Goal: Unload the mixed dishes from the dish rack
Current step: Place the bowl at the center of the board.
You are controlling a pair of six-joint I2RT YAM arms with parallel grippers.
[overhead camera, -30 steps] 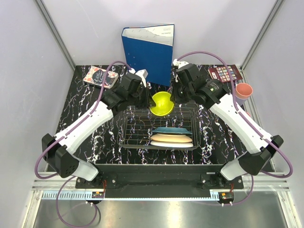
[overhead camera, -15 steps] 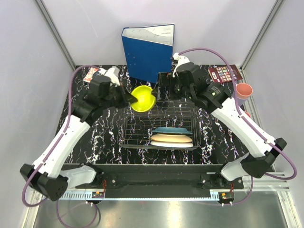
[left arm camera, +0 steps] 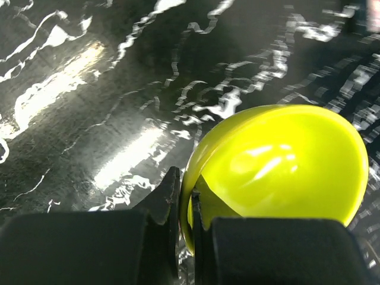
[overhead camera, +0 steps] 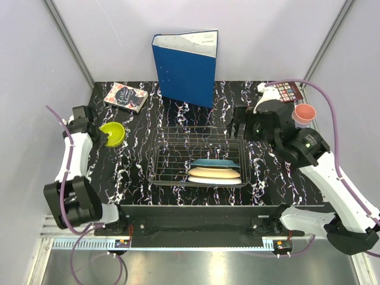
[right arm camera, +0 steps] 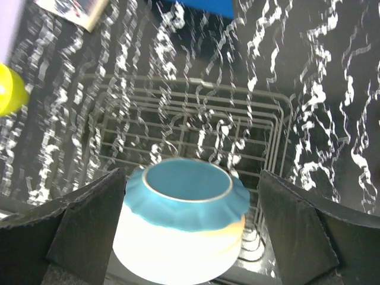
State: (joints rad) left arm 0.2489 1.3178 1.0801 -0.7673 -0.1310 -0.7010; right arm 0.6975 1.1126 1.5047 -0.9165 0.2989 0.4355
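Note:
My left gripper (overhead camera: 102, 135) is shut on the rim of the yellow-green bowl (overhead camera: 113, 133) at the far left of the table; in the left wrist view its jaws (left arm camera: 185, 202) pinch the bowl's wall (left arm camera: 285, 166) well above the marbled surface. The dish rack (overhead camera: 178, 155) stands mid-table with a row at its front right: a teal plate (overhead camera: 215, 162), a cream plate (overhead camera: 214, 172) and a white plate (overhead camera: 215, 180) standing on edge. My right gripper (overhead camera: 239, 129) hangs open over the rack's right end, its fingers wide apart. A pink cup (overhead camera: 304, 113) stands at the right.
A blue binder (overhead camera: 187, 65) stands upright behind the rack. Small books lie at the back left (overhead camera: 126, 97) and back right (overhead camera: 284, 91). White walls close in on both sides, and the left arm is close to the left one.
The left arm has swung the bowl from the rack's back edge out to the far left. The right gripper has opened wide and drawn back to the right.

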